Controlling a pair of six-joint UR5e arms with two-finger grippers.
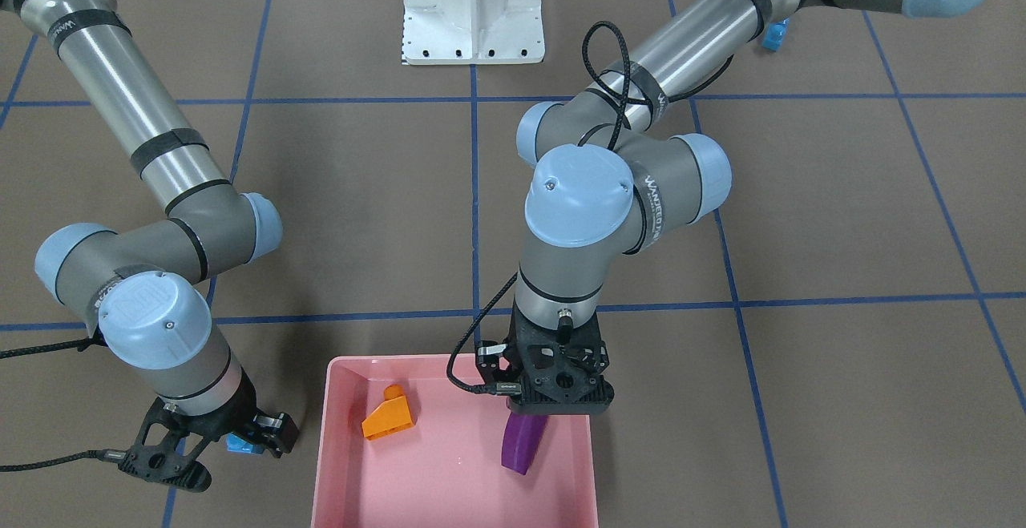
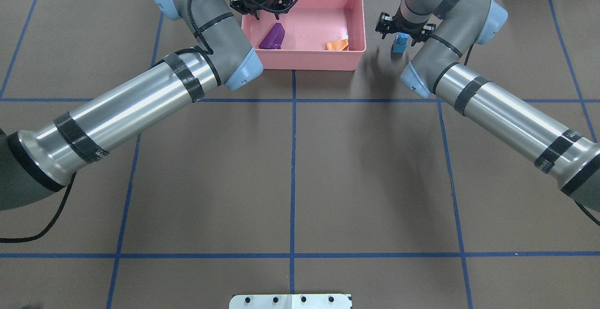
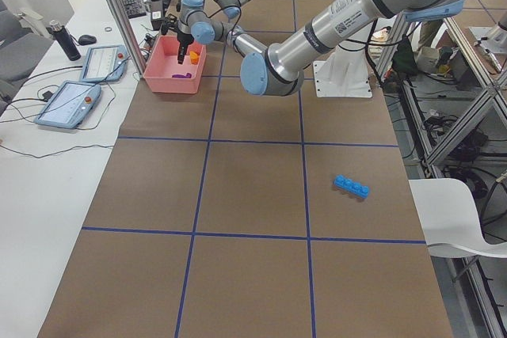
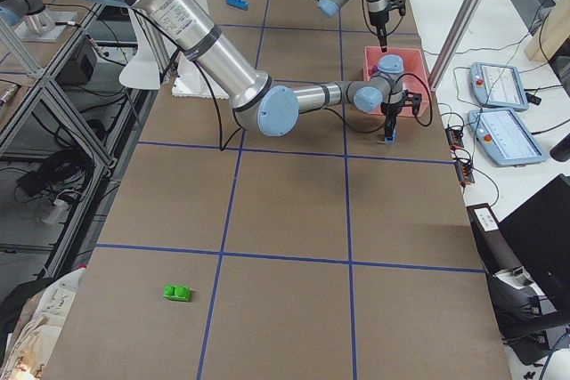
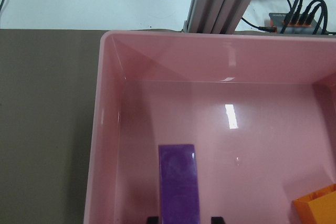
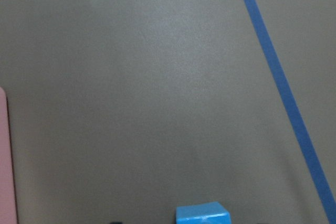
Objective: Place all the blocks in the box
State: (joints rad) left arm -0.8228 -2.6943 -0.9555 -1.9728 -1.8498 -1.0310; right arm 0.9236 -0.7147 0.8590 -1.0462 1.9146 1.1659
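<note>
The pink box (image 1: 325, 432) holds the orange wedge (image 1: 389, 417) and the purple sloped piece (image 1: 523, 441). My left gripper (image 1: 535, 422) hangs over the box, open, its fingertips on either side of the purple piece (image 5: 178, 182), which lies on the box floor (image 2: 273, 37). My right gripper (image 1: 228, 452) is open around the small blue cube (image 1: 243, 443), which sits on the table just outside the box (image 2: 399, 45). The long blue bar (image 3: 351, 186) lies far off on the robot's left side. The green brick (image 4: 178, 292) lies far off on its right side.
The white robot base (image 1: 473, 7) stands at the table's middle edge. Blue tape lines cross the brown table. Tablets and cables (image 3: 87, 77) lie on the white bench beyond the box.
</note>
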